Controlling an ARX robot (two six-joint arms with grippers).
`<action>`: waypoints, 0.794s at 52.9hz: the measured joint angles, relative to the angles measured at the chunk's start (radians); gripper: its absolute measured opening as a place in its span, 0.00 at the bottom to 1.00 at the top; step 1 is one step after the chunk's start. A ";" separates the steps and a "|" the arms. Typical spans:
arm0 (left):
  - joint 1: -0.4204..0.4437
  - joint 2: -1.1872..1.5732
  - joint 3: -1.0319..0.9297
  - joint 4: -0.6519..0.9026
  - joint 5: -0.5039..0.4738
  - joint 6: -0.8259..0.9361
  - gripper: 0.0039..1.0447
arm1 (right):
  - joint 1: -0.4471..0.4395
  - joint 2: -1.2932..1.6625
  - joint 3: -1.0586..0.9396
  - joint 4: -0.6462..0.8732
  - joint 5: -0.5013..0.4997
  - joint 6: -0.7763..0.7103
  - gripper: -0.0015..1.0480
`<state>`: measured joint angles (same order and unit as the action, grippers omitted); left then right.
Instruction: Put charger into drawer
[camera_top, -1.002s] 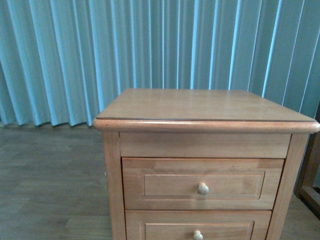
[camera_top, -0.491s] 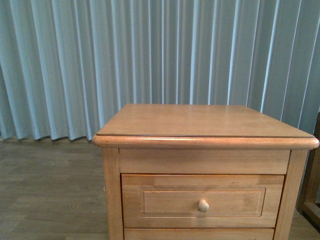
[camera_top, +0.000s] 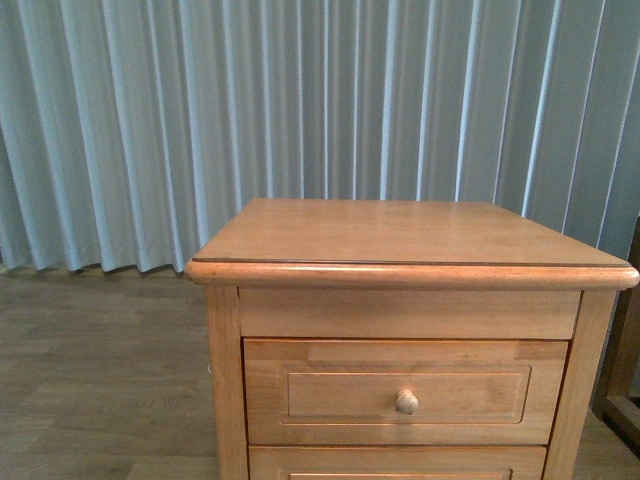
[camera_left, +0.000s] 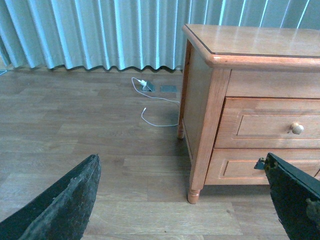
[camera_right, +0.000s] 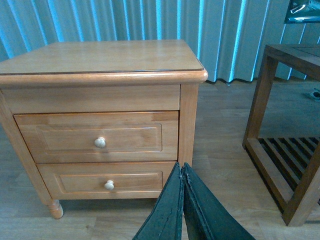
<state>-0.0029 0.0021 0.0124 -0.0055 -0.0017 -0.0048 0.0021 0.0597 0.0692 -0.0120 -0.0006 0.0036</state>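
A honey-coloured wooden nightstand (camera_top: 400, 235) stands before pale blue-grey curtains (camera_top: 300, 100), its upper drawer (camera_top: 405, 391) shut, the recessed panel front carrying one round wooden knob (camera_top: 406, 402). The left gripper (camera_left: 185, 200) hangs with its dark fingers (camera_left: 60, 205) spread wide apart; the right gripper (camera_right: 182, 200) has its fingers pressed together, empty. A white cable (camera_left: 150, 102) trails across the wood floor (camera_left: 75, 130) near the nightstand's back corner; whether it is the charger cannot be told.

Soft even daylight, faint sheen on the nightstand top (camera_top: 400, 230), slight blur.
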 joint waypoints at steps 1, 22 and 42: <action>0.000 0.000 0.000 0.000 0.000 0.000 0.95 | 0.000 -0.002 -0.002 0.001 0.000 0.000 0.02; 0.000 0.000 0.000 0.000 0.000 0.000 0.95 | 0.000 -0.054 -0.063 0.008 0.000 0.000 0.02; 0.000 0.000 0.000 0.000 0.000 0.000 0.95 | 0.000 -0.056 -0.063 0.008 0.000 -0.002 0.15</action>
<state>-0.0029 0.0017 0.0124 -0.0055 -0.0017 -0.0048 0.0021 0.0040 0.0059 -0.0036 -0.0006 0.0021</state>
